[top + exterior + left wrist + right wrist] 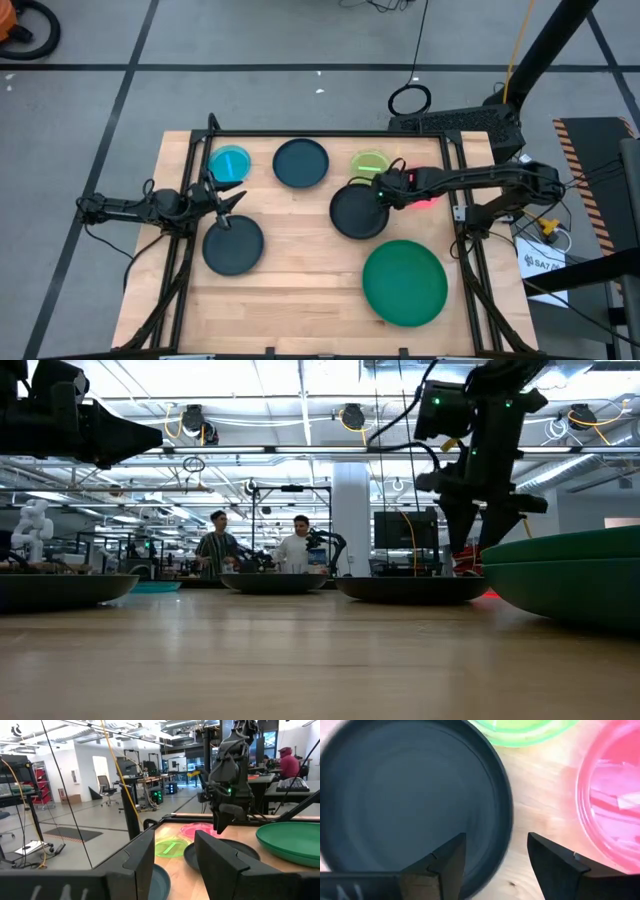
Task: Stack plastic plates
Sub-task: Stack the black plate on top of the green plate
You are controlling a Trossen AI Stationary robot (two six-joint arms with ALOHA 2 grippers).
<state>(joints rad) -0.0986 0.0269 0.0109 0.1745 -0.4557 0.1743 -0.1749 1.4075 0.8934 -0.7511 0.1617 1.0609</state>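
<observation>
A wooden table (pixel 300 270) seen from above holds round plastic plates lying flat, rims up; being round, they have no long axis or heading. Three dark navy plates are spread out: one at the back (pixel 301 163), one at front left (pixel 233 245), one at centre right (pixel 358 211). A stack of two large green plates (pixel 404 282) sits at front right, a small blue plate (pixel 230 164) at back left, a small lime green plate (pixel 369 163) at back right, and a pink plate (pixel 612 805) just beside the centre dark one. The right gripper (pixel 495 857) hovers over that plate's rim nearest the pink one, fingers parted and holding nothing. This looks like the approach for a pick-up; next it likely must descend, straddle the rim and close. The left gripper (pixel 228 197) waits, fingers spread, between the blue plate and the front-left dark plate.
</observation>
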